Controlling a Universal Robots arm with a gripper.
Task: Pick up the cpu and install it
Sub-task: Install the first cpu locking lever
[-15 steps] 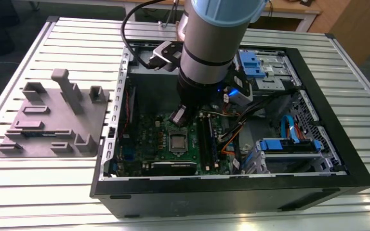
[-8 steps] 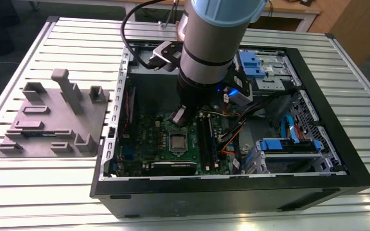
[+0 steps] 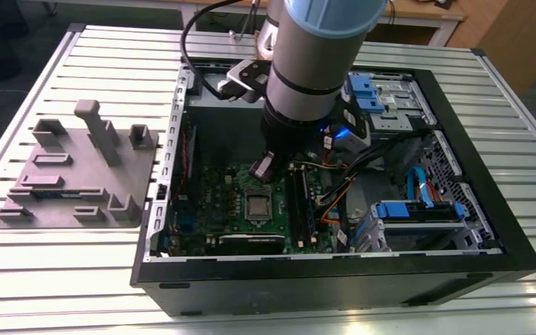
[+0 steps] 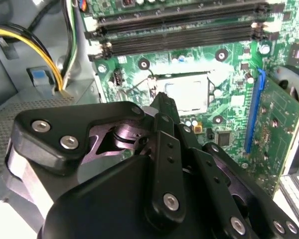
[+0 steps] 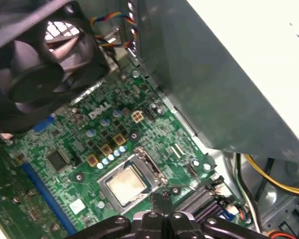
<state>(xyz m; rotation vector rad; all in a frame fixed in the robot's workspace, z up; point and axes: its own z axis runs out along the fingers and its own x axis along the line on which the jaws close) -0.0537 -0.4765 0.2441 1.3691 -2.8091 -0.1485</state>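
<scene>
— Where is the small square silver-topped cpu [image 5: 123, 185]?
— It is seated in the green motherboard [image 5: 84, 149] socket, just beyond the black gripper [image 5: 162, 199] — fingertips pressed together, nothing held.

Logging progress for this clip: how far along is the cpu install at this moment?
Looks mostly done: the cpu, a flat square chip with a silver metal top, already lies in its socket on the green motherboard inside the open black computer case. The pincer hangs just above the chip, holding nothing that I can see. Whether the socket's latch is closed cannot be told.
</scene>
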